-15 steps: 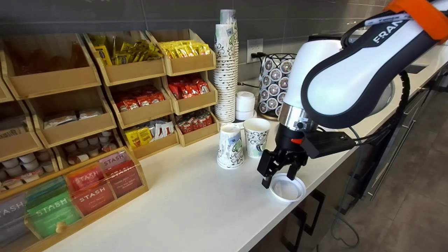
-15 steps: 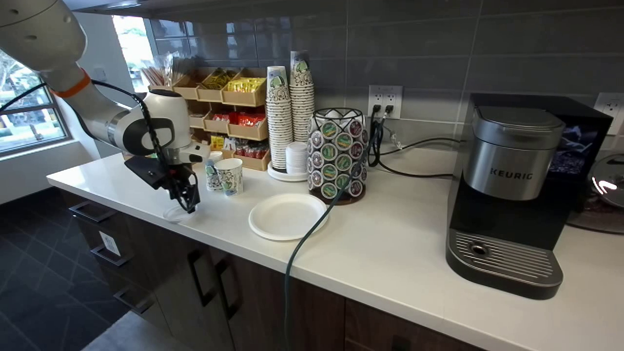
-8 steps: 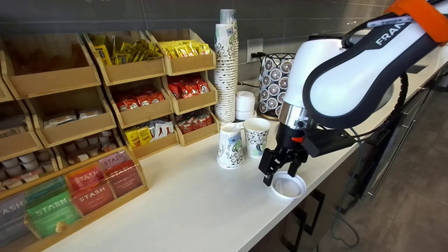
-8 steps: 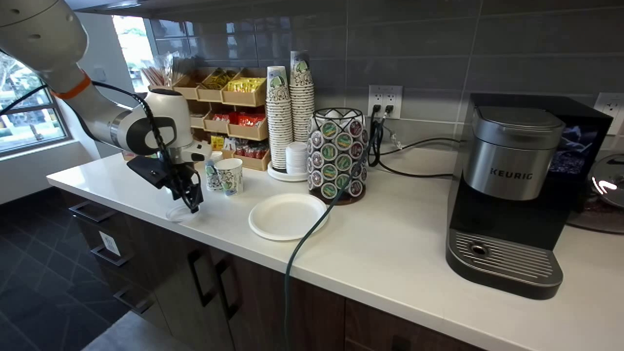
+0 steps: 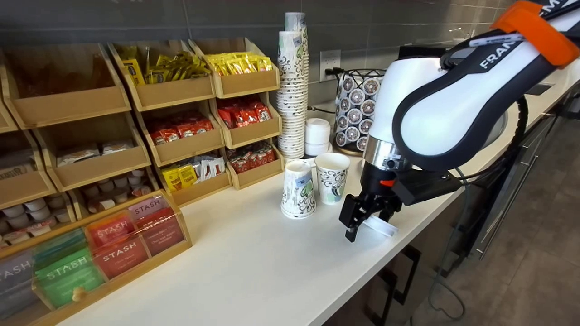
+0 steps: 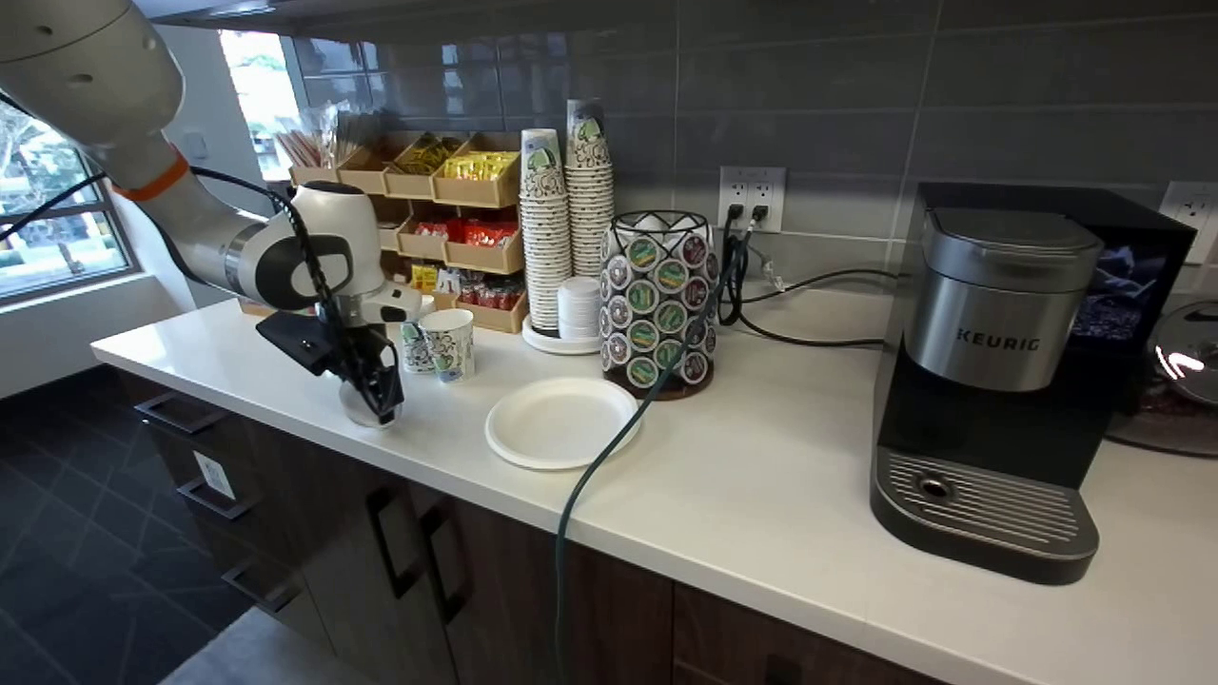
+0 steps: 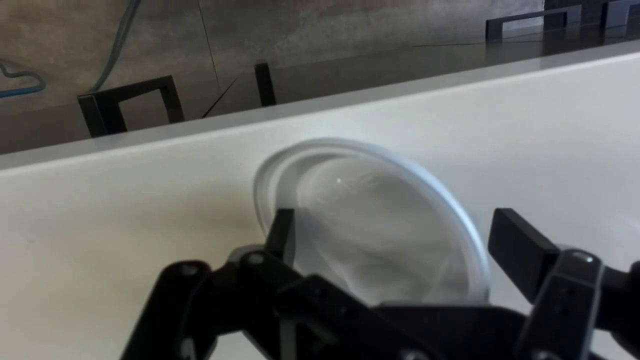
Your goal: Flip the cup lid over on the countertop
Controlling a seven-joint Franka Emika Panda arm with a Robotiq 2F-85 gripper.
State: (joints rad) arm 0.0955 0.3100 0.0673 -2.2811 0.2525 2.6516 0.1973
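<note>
White countertop [image 5: 235, 267] | cup lid [image 7: 370, 220] tilted | between spread jaws of gripper [image 7: 400, 232]

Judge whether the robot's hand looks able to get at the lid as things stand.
Likely yes: the hand is open at the tilted lid, and nothing visible blocks its way. In the wrist view one finger overlaps the lid's edge; whether they touch is unclear.
</note>
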